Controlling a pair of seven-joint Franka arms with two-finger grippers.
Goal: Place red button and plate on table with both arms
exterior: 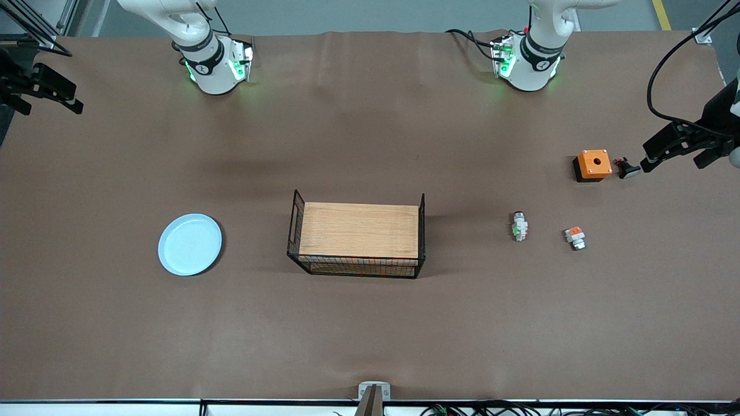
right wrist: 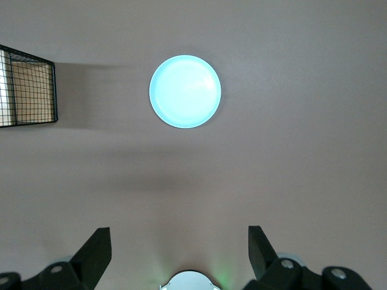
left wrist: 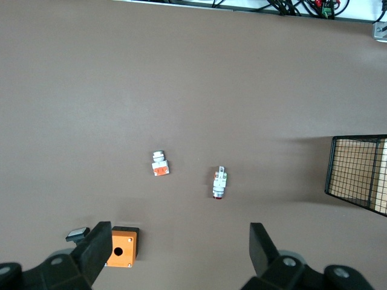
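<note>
We are looking at the table (exterior: 370, 323) first: its brown mat is carrying everything, and both task things are already lying on it. The wooden-topped rack (exterior: 358, 230) is sitting mid-table. The plate (exterior: 190, 244) is resting flat toward the right arm's end, well apart from the rack. The orange box (exterior: 594, 164) is standing toward the left arm's end, with a small dark part (exterior: 628, 169) just beside it. The red button (exterior: 520, 226) is lying on its side nearer the front camera than the box, beside the orange-topped part (exterior: 575, 237).

The left gripper (left wrist: 181, 251) is hanging high over the box's corner of the table, fingers spread wide and holding nothing. The right gripper (right wrist: 179, 251) is hanging over bare mat near its own base, likewise wide and empty.

We are judging the risks as these: the two small parts are looking alike, so a reach could land on the wrong one; the button, being round and lying down, could roll from a nudge; the shallow plate could skid if a finger catches its rim.

The front view is showing the whole layout at once. The left wrist view is hinting at a red tip on the button, though we cannot be sure. Only the right wrist view is showing the plate from straight above.
</note>
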